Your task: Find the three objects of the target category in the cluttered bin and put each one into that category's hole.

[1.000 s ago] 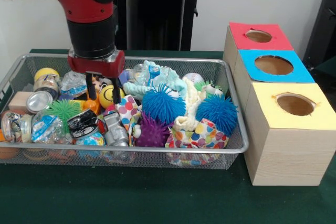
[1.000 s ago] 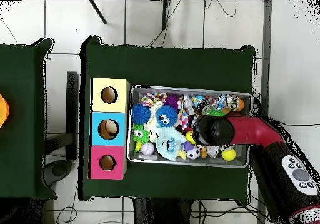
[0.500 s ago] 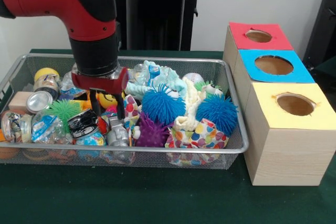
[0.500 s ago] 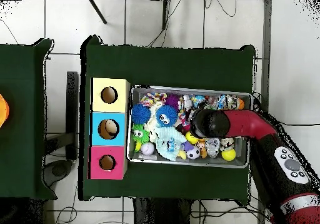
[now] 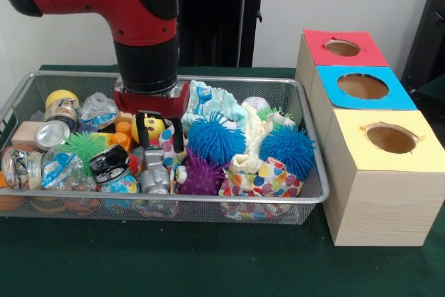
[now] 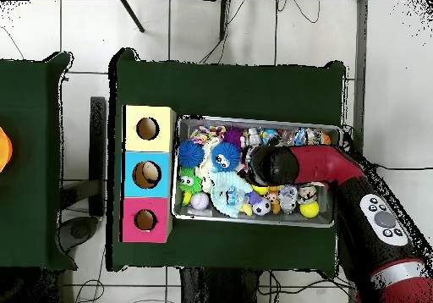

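So the big change: the arm slides across the bin toward the box side. A second ago it sat over the yellow-ball corner, half a second ago over the crushed cans, and now the pincer (image 5: 159, 133) hangs with its two black fingers fully parted and nothing between them, tips just above the clutter.

Going near to far in the front view: the wire bin (image 5: 208, 203) has its front rail closest, on the green desk (image 5: 174, 262). Just behind the rail sit a grey toy figure (image 5: 154, 175), a purple spiky ball (image 5: 201, 174) and a polka-dot cloth (image 5: 264, 179). Mid-bin you get the two blue spiky balls (image 5: 215, 138), one right beside the fingers and the other further toward the boxes, plus a green spiky ball (image 5: 85, 146) on the other side. A yellow smiley ball (image 5: 148, 126) is directly behind the fingertips. The far part holds a pale patterned cloth (image 5: 215, 102) and a white ball (image 5: 255, 105).

Beside the bin stand the three boxes: yellow hole (image 5: 391, 138) nearest, blue (image 5: 362, 86) in the middle, red (image 5: 342, 48) furthest.

I can't tell which category is the target. My guess is it's lining up on the toy figure or the near blue ball; nothing's grabbed yet, so all the sorting is still ahead. Overhead, the arm (image 6: 317, 166) lies across the bin's middle.
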